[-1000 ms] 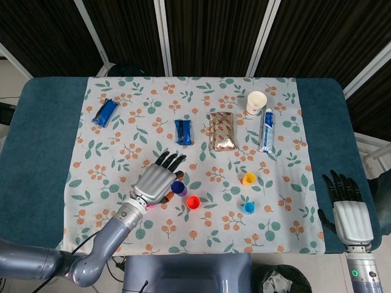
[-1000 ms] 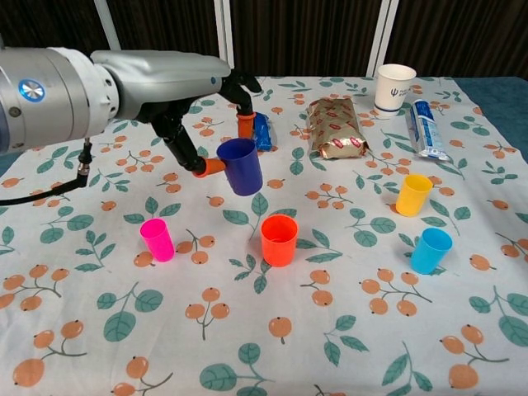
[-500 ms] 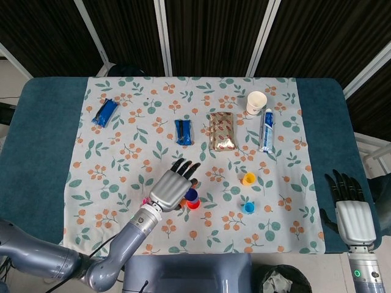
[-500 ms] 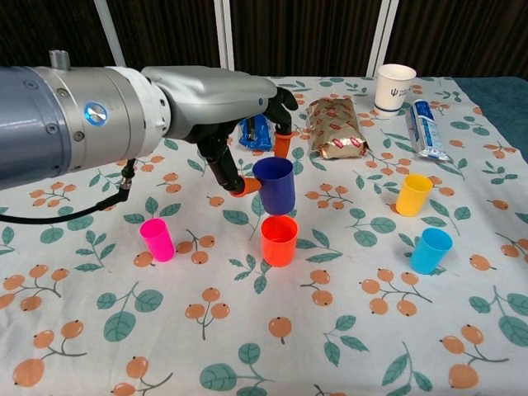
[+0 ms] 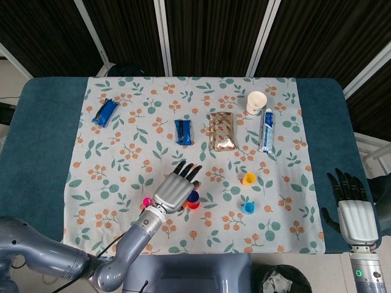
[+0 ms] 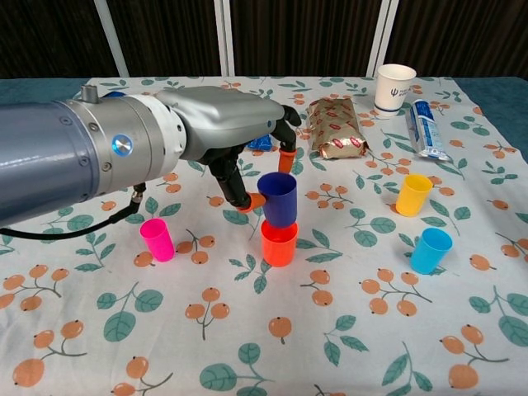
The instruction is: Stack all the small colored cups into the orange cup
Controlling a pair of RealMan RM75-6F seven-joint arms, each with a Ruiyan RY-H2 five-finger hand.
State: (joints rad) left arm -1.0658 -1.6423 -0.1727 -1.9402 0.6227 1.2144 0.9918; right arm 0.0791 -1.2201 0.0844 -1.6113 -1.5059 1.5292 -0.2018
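Chest cam showed my left hand (image 6: 235,136) gripping the blue cup (image 6: 278,198), its base in the orange cup (image 6: 279,242); only head cam caught my right hand (image 5: 354,210), fingers apart, holding nothing.

My arms are smooth silver-grey; my left hand (image 6: 239,124) has black fingers with orange tips, and my right hand (image 5: 354,213) has plain black ones.

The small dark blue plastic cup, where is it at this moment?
In the chest view the small dark blue plastic cup is near the centre, gripped by the left hand and entering the mouth of the small orange plastic cup directly below it.
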